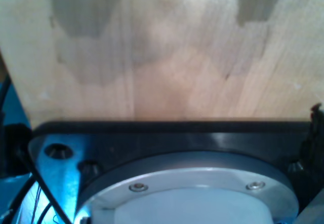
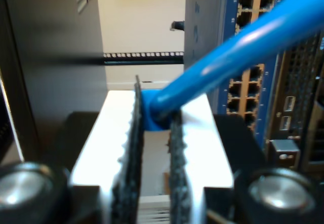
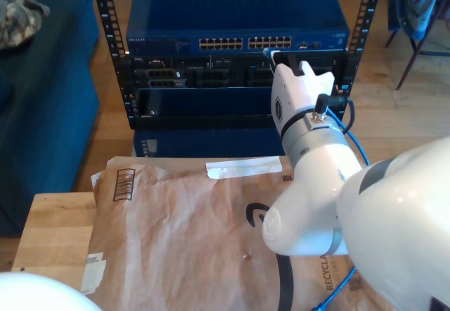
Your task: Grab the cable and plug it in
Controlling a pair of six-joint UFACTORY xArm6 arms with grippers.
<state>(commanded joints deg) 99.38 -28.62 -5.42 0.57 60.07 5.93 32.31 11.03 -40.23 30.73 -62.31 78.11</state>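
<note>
My second gripper [image 2: 156,113] is shut on the cable [image 2: 243,46], a bright blue cord. Its blue boot is pinched between the ridged pads, and the cord runs back past the camera. The plug end is hidden by the fingers. Close beside the gripper is the blue network switch [image 2: 248,89] with its rows of ports. In the exterior view, this gripper [image 3: 278,56] is held up at the switch [image 3: 239,26], near the port row's end on the exterior view's right. The cable [image 3: 360,149] trails down behind the white arm.
The first wrist view looks onto a pale wooden surface [image 1: 162,57], a black plate [image 1: 177,133] and a metal flange [image 1: 192,183]. Crumpled brown paper packaging [image 3: 190,233] covers the wooden table [image 3: 49,226] before the rack. Black rack rails [image 3: 116,51] flank the switch.
</note>
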